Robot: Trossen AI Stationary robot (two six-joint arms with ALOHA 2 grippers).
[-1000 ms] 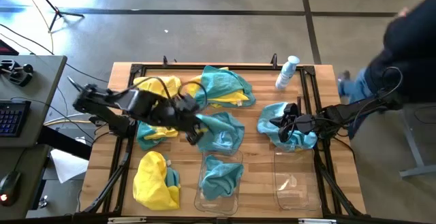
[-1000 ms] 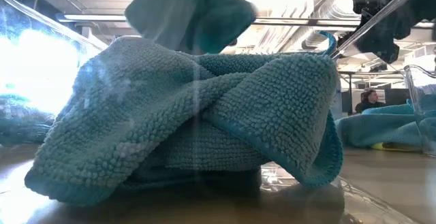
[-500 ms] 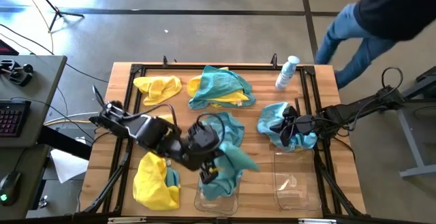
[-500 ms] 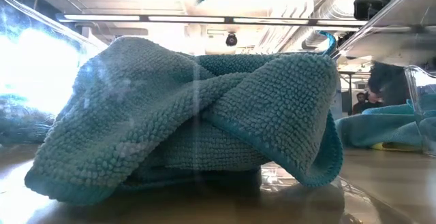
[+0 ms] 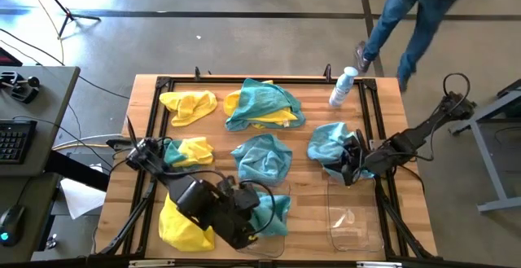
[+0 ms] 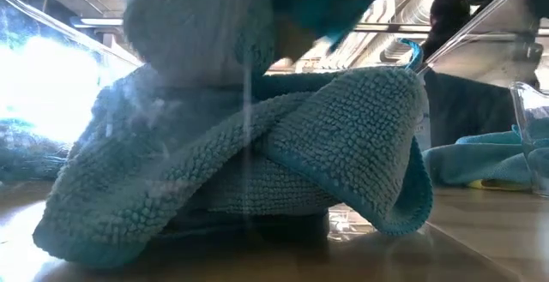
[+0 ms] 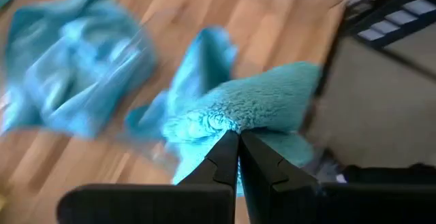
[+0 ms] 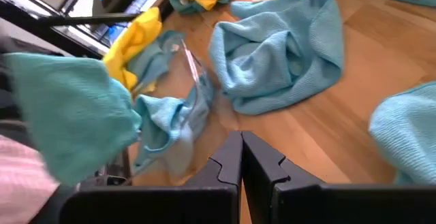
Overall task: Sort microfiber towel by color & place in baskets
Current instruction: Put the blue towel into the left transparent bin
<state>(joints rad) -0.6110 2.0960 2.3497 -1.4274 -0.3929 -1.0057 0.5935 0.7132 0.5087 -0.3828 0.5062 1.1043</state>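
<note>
Two clear baskets are seen at the near edge of the table (image 5: 146, 97) in the high view. Over the left basket (image 5: 281, 235) the left gripper (image 5: 248, 234) is lowered, its fingers pinched shut on a teal towel (image 5: 269, 213) that spills from the fingertips toward the table's middle and hangs into the bin. In the left wrist view the same held cloth (image 7: 259, 108) is bunched right at the closed tips, its folds running away from them. In the low view a teal towel already in the basket (image 6: 257, 162) is lying in a broad folded heap, long axis across the picture.

To the left of that bin, a yellow towel (image 5: 183, 219) is lying crumpled. Mid-table, a loose teal towel (image 5: 262, 155) is crumpled in a heap. At the far edge a yellow cloth (image 5: 189, 105) and a teal-and-yellow pile (image 5: 262, 105) are seen, and a spray bottle (image 5: 343, 86) further right.

The right gripper (image 5: 350, 169) is held shut, empty, just above a bunched teal towel (image 5: 330, 146) behind the right basket (image 5: 352, 219). A person (image 5: 415, 15) is standing beyond the table.
</note>
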